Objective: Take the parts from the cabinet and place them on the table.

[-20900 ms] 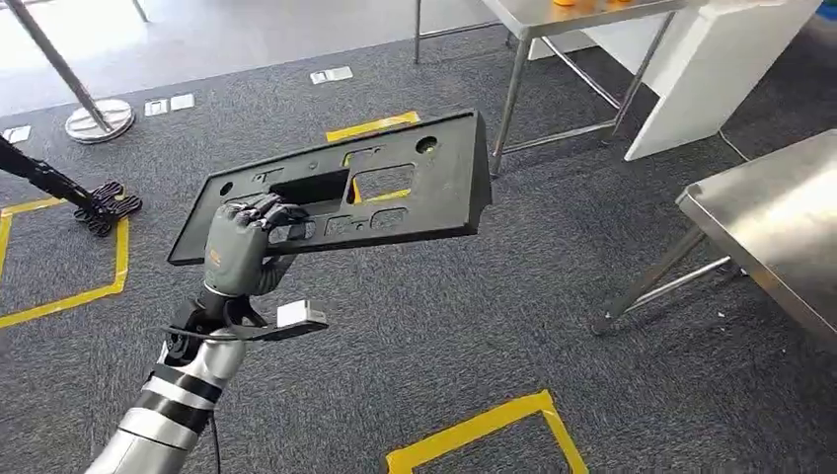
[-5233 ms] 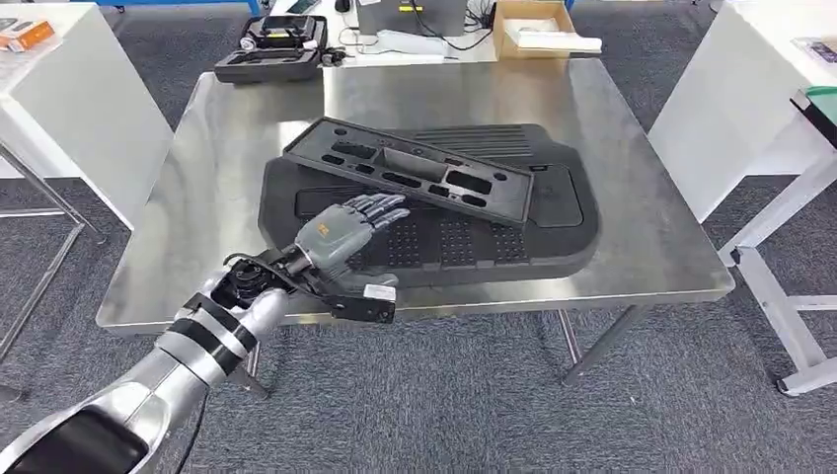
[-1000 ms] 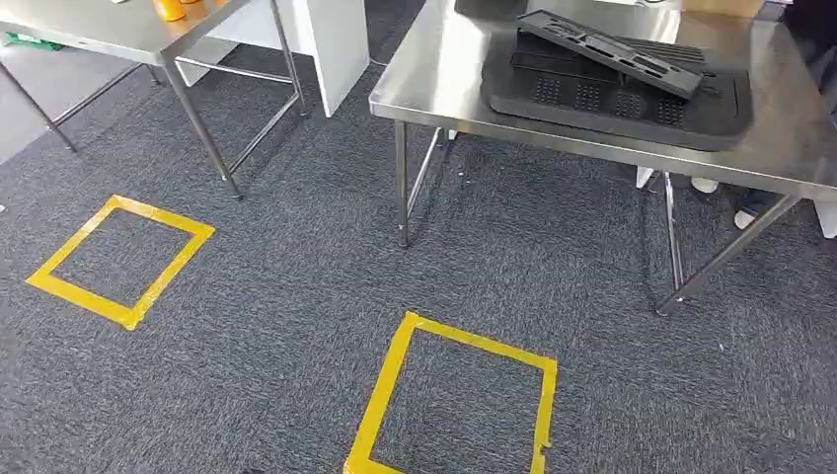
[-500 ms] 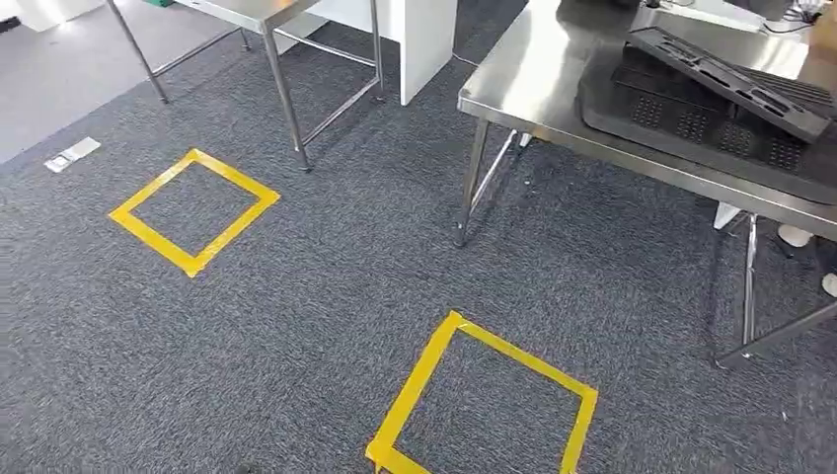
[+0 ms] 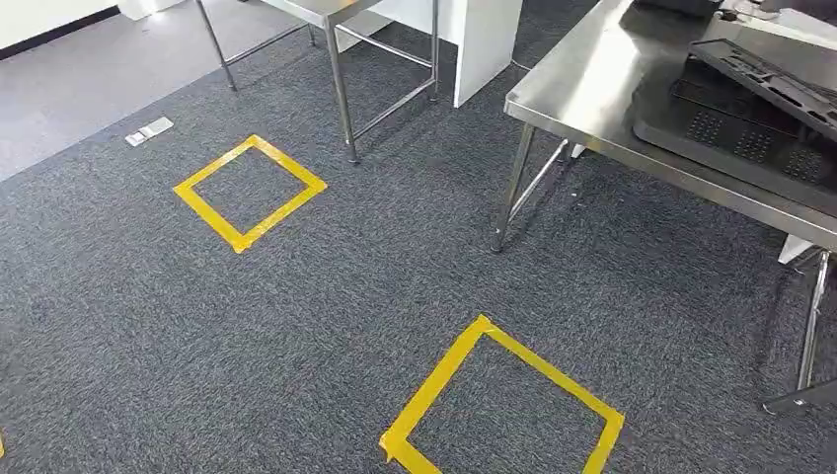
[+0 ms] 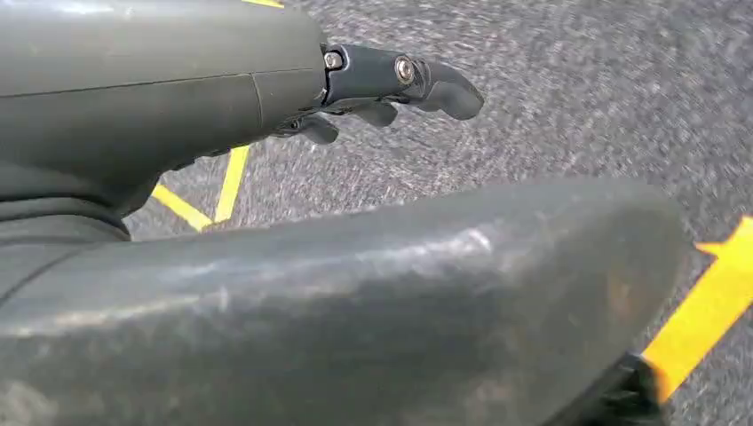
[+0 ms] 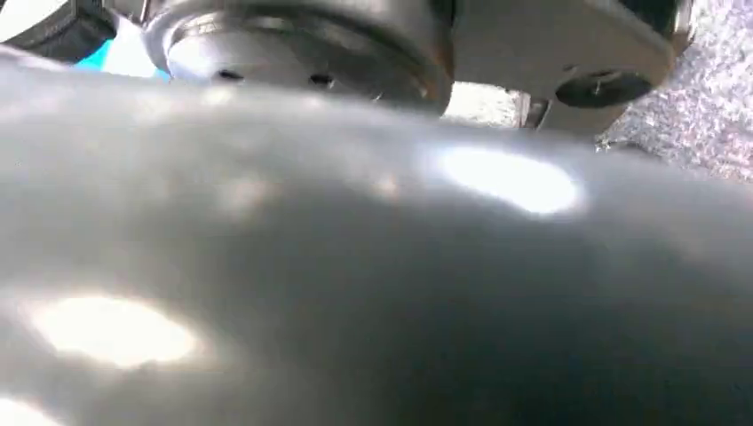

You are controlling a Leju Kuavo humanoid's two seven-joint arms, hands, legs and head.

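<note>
No readable writing or brand on anything here. Steel table (image 5: 592, 94) sits at the right of the head view, cut off by the frame edge. On it a big black mat-like part (image 5: 730, 133) lies flat, with a long black slotted part (image 5: 780, 79) resting tilted on top of it; both run out of frame. A second steel table (image 5: 331, 15) and a white cabinet side (image 5: 489, 44) stand at the top, mostly cropped. Two yellow tape squares on the grey carpet (image 5: 197, 326): far one (image 5: 250, 193) whole, near one (image 5: 503, 405) cut at the bottom edge. A small grey floor plate (image 5: 149, 130) lies beyond the far square.

Left hand (image 6: 266, 106) hangs over the carpet in its wrist view, thumb bulk (image 6: 355, 302) blocking much of the frame. Dark fingers (image 6: 426, 80) stick out past the palm, slightly bent, nothing between them, so it looks open and empty. Yellow tape (image 6: 701, 311) on the floor just past the thumb, more tape (image 6: 200, 200) under the palm side. Both parts are well away from this hand, up on the table.

Right hand (image 7: 373, 266): the view is a blurred grey cover pressed close to shiny metal robot parts, fingers hidden, can't tell its state.

Versus half a second ago the whole head picture has shifted, so the camera turned: table and parts sit further right and more cropped, the tape squares have slid rightward, floor plate too. Parts haven't moved on the table.
</note>
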